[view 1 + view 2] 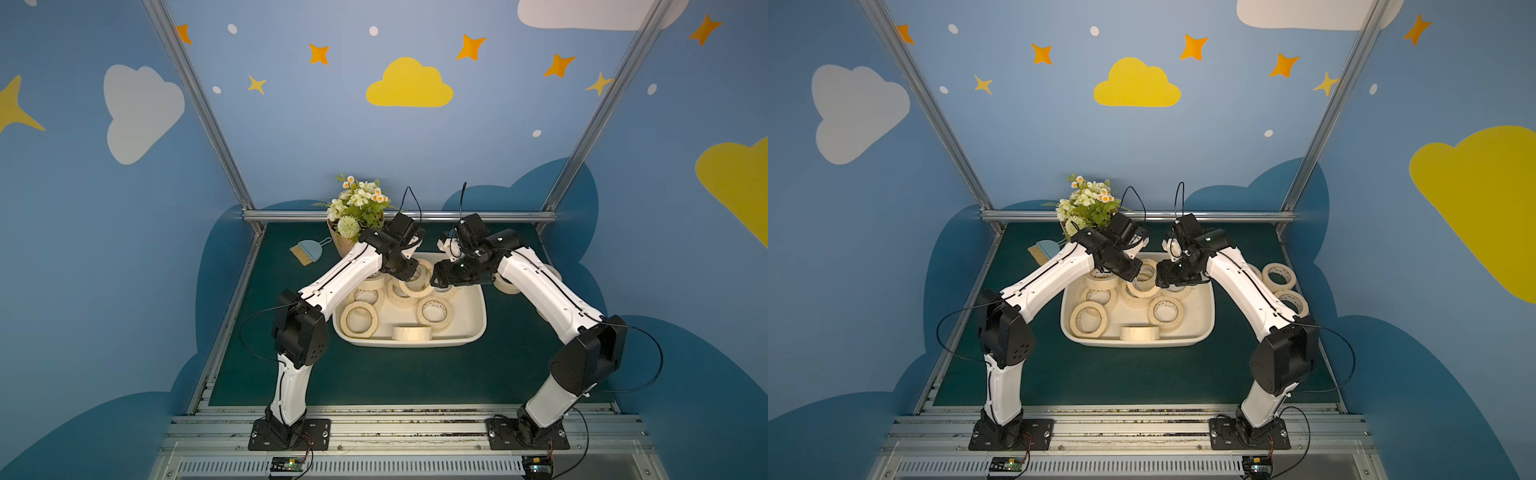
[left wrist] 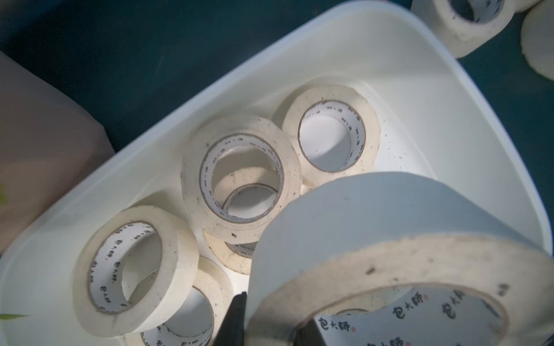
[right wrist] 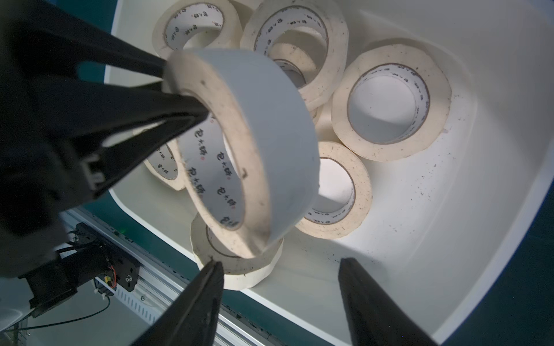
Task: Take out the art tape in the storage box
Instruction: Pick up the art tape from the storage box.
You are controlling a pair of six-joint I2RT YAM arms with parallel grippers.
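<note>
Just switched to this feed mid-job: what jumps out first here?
The left gripper is shut on one tape roll, holding it tilted above the white tub, one finger through its core. The right gripper hangs open close beside it over the tub. Several more rolls lie in the tub, and a few rolls sit on the green mat by the right arm.
</note>
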